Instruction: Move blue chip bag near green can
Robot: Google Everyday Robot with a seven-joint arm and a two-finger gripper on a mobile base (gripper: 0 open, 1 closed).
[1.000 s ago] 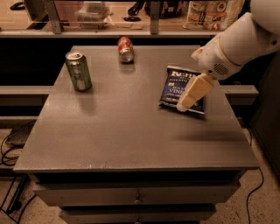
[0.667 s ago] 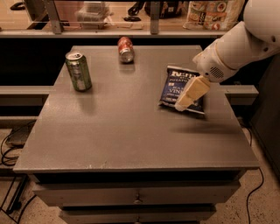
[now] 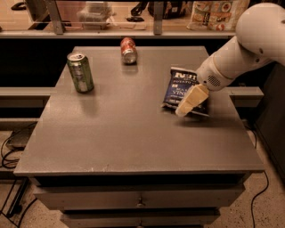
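The blue chip bag (image 3: 179, 87) lies flat on the right side of the grey table (image 3: 133, 133), white lettering facing up. My gripper (image 3: 187, 103) comes in from the right on the white arm and sits over the bag's lower right part, hiding that corner. The green can (image 3: 80, 72) stands upright at the table's back left, far from the bag and the gripper.
A red can (image 3: 128, 50) lies on its side at the back middle of the table. A shelf with boxes and clutter (image 3: 213, 11) runs behind the table. Drawers (image 3: 140, 201) sit below the tabletop. Cables (image 3: 9, 151) lie on the floor at left.
My gripper has shifted a little to the left and toward the table's front over the bag. The bag and both cans sit about where they were.
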